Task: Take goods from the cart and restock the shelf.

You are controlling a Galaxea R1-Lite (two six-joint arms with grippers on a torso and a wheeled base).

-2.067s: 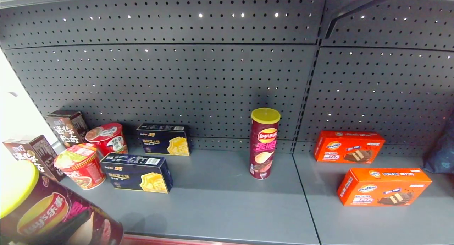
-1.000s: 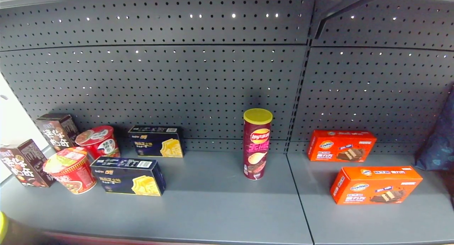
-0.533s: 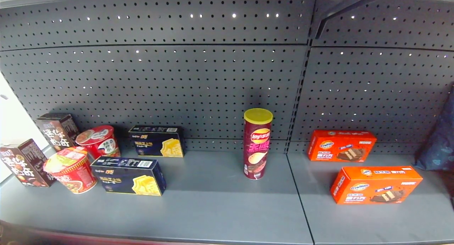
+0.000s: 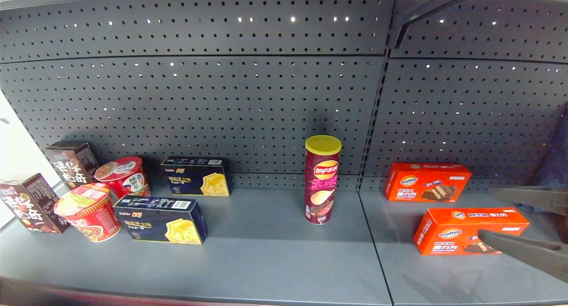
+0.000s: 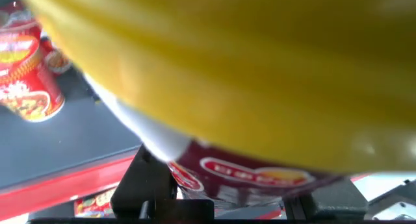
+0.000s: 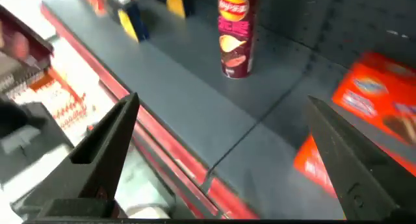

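Held item: a maroon cardboard crisp tube (image 5: 247,175) with a yellow plastic lid (image 5: 260,74) sits in the left gripper (image 5: 234,195), out in front of the shelf's red front edge, near its left end.
Left fingers: closed around the crisp tube's body, as far as the wrist view shows.
Right fingers: the right gripper (image 4: 486,213) hangs spread wide and empty over the right bay, just in front of the nearer orange carton (image 4: 461,230).
Shelf: grey metal shelf (image 4: 266,253); a second crisp tube (image 4: 321,179) stands upright mid-shelf with bare deck around it.
Handling: probably light, stiff-walled yet crushable, with a glossy skin that may slip and brittle contents.
Where to hold: mid-body, with a moderate squeeze, clear of the lid. The tall, narrow shape looks prone to tipping when set down.
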